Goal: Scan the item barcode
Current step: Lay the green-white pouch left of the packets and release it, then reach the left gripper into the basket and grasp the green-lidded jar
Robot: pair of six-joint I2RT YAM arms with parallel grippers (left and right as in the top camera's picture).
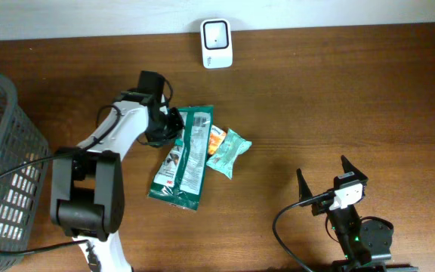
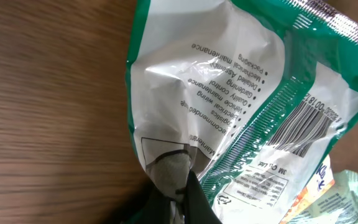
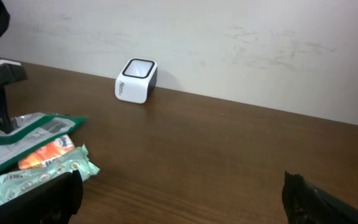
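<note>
Overhead downward; wrists low, sharing green packet [image 1: 183, 159]

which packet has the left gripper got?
The long green-and-white bag, pinched at its edge by the left gripper. The small mint packet and orange packet beside it lie untouched.

Green-and-white packet [image 1: 186, 155] lies flat, barcode [image 2: 303, 127] upward, edge pinched by left claw [image 2: 178, 182]; white scanner [image 1: 216, 44] stands beyond.

The left arm [image 1: 115, 132] is stretched forward, and the left gripper [image 1: 174, 125] is closed tight on the edge of the packet [image 1: 191, 151]. The right arm [image 1: 356, 230] is folded low, and the right gripper [image 1: 322, 168] is wide open and holds nothing.
</note>
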